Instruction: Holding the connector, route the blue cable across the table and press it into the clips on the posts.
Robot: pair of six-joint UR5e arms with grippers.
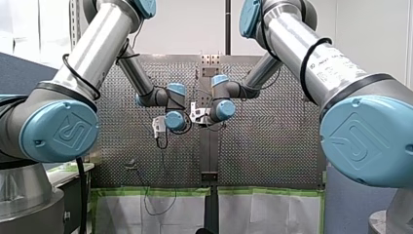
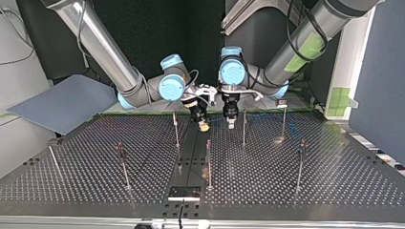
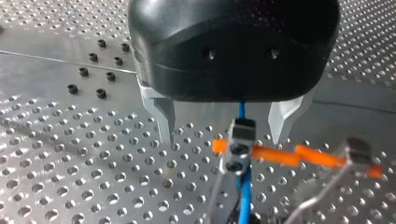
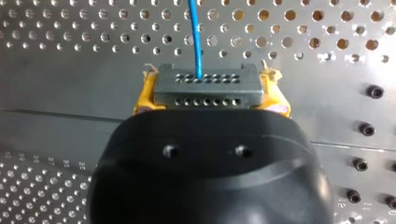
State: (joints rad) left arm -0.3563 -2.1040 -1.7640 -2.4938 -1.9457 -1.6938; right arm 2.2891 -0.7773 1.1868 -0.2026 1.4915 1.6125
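My right gripper (image 4: 211, 95) is pinching the connector (image 4: 187, 93). In the right wrist view the dark grey block sits crosswise between the yellow pads (image 4: 144, 98), with one pad pressed on each end. The blue cable (image 4: 195, 32) leaves the middle of the block's far face and runs straight ahead of the fingers over the perforated table (image 4: 70, 28).

My left gripper (image 3: 224, 119) is spread wide, its metal fingers (image 3: 161, 114) well apart and gripping nothing. In the left wrist view the cable passes through the gap between them, touching neither. It then meets the dark clip (image 3: 240, 140) on a thin post (image 3: 215, 193) just ahead of the fingertips. I cannot tell whether it is seated in that clip. A blurred orange strip (image 3: 275, 156) crosses beside the clip.

In the top view both grippers hang close together at the frame's upper centre, low over the table. They sit between one post (image 2: 175, 129) and another (image 2: 243, 126).
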